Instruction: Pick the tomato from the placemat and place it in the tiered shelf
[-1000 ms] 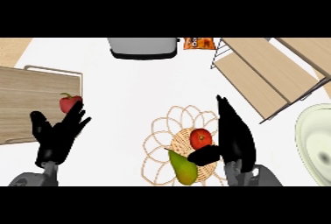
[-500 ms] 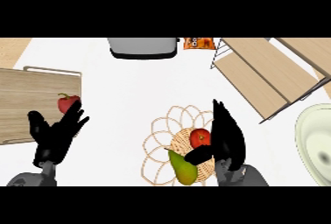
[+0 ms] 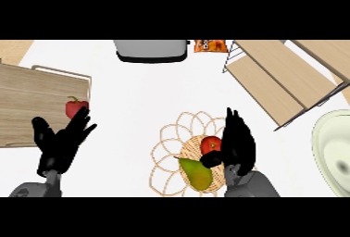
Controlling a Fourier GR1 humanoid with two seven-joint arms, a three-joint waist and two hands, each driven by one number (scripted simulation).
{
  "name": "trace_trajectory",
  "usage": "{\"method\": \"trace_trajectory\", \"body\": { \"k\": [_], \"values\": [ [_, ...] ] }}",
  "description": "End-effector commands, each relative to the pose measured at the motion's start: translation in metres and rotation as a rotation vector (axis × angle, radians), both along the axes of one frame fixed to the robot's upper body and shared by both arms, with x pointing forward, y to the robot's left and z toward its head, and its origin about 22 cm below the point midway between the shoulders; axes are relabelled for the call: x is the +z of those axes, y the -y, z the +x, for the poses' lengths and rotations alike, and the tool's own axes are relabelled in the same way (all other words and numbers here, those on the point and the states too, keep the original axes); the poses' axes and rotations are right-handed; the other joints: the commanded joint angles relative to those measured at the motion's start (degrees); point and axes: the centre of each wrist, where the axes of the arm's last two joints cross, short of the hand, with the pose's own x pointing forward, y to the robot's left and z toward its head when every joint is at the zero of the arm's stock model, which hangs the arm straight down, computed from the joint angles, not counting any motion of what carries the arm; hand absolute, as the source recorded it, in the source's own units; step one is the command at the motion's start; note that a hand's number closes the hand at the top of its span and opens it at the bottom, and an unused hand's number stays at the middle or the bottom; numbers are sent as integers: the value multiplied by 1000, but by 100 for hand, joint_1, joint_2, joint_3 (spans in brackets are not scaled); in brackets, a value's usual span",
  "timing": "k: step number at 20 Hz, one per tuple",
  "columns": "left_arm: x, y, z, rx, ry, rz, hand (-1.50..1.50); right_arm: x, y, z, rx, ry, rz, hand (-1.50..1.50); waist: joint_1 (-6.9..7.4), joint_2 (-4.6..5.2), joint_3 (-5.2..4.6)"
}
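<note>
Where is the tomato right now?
In the head view the tomato sits low and right of centre on the woven placemat, just above the green pear. The right hand is right beside it, thumb curling under it.

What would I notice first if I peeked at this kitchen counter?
Probably the two black hands: the right hand is over a woven placemat near the middle, right beside a red tomato and a green pear. The left hand rests open at the lower left, its fingertips near a red pepper on a wooden board. A wooden tiered shelf sits at the upper right.
</note>
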Motion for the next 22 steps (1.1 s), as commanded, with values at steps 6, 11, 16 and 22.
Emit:
{"method": "trace_trajectory", "body": {
  "k": [6, 11, 16, 22],
  "values": [
    [-5, -3, 2, 33, -50, 17, 0, -6, -8, 1, -85, 7, 18, -150, 8, 39, -34],
    [-10, 2, -2, 49, -62, 18, 0, -28, -10, 6, -54, 19, 22, -150, 15, 42, -34],
    [-13, 7, -12, 20, -71, 17, 0, -46, 2, 21, 199, -163, -53, 150, 59, 52, -33],
    [-7, 2, -5, 29, -60, 12, 0, -34, -28, 10, 180, -57, 58, 150, 29, 40, -33]
  ]
}}
